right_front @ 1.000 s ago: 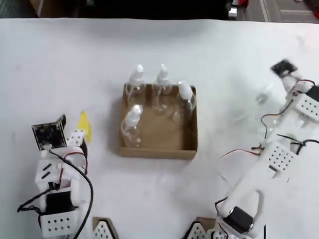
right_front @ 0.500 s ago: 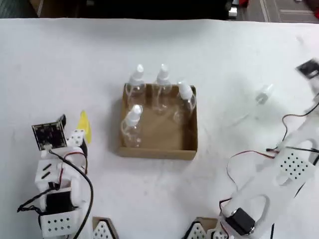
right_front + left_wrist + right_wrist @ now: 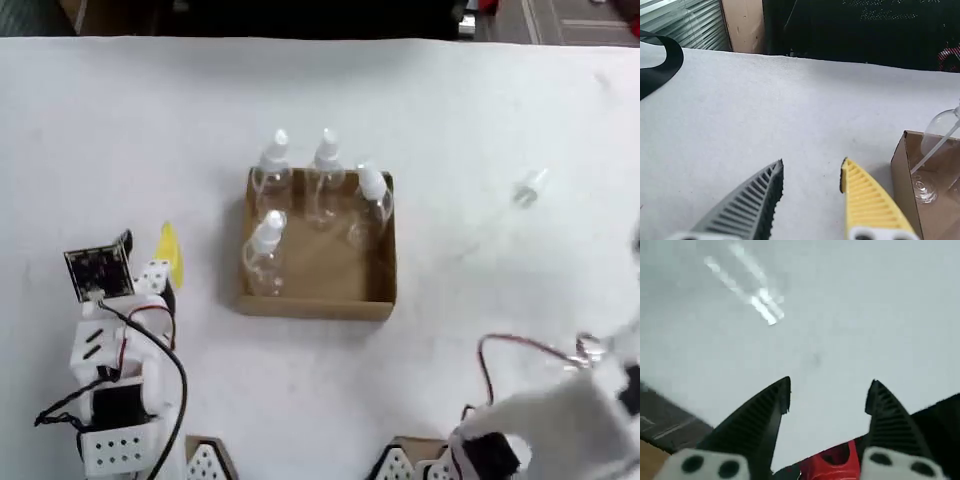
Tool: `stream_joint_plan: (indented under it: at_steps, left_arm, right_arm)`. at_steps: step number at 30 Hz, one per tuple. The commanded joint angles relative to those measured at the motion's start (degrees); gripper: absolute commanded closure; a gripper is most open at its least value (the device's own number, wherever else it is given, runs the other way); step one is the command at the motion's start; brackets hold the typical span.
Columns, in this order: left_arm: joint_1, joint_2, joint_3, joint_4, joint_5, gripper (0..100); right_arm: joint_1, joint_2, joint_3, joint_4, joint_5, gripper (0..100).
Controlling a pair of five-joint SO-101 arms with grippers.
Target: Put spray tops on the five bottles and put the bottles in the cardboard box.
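Left wrist view: left tool (image 3: 812, 165) hovers low over the white bench (image 3: 740, 100), grey finger (image 3: 750, 200) and yellow finger (image 3: 865, 200) apart, nothing between them

Cardboard box (image 3: 902, 170) sits near the tool, off the yellow finger's side, not touching it; a clear bottle (image 3: 940, 127) with a thin tube inside stands at the box wall nearest the tool

High view: box lies open-topped on the bench, beside the left tool and between the two arms

- four capped bottles stand inside it, all with white spray tops on
- far-left bottle (image 3: 271, 172), far-middle bottle (image 3: 325, 172) and far-right bottle (image 3: 371, 200) stand in a row along the wall farthest from the arms
- near-left bottle (image 3: 264, 252) stands against the wall on the left tool's side
- the box floor nearest the arms is bare

Loose spray top (image 3: 528, 187) with a thin tube lies on the bench past the box from the left tool, well apart from the box

Right arm (image 3: 555, 430) sits low at the near edge of the bench, well apart from the loose spray top

Right wrist view: right tool (image 3: 829, 387) has its two black fingers (image 3: 755, 425) spread apart, gripping nothing, with a pale surface beyond them
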Motion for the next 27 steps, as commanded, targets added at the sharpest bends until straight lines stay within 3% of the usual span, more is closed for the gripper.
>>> stream_joint_plan:
  at_steps: [1,4,9,16,20,27]
  left_arm:
    - [1.54,-0.92,-0.44,0.00,-0.62,82]
    - [2.42,-0.92,-0.44,0.26,-0.62,82]
    - [2.15,-0.92,-0.44,0.44,-0.62,82]
    - [2.15,-0.92,-0.44,0.44,-0.62,82]
    - [2.15,-0.92,-0.44,0.26,-0.70,82]
    - [2.33,-0.92,-0.44,0.09,-0.70,82]
  right_arm:
    - [10.24,-20.26,21.98,1.36,24.35,84.0]
    - [9.19,-26.15,30.68,0.66,22.59,81.8]
    - [0.13,-32.04,42.64,-1.63,14.15,69.7]
    - [-10.95,-41.80,58.55,-3.12,13.63,70.4]
    - [-14.90,-45.93,70.07,-13.67,13.45,70.4]
    - [-15.43,-48.66,86.07,-34.68,13.63,70.4]
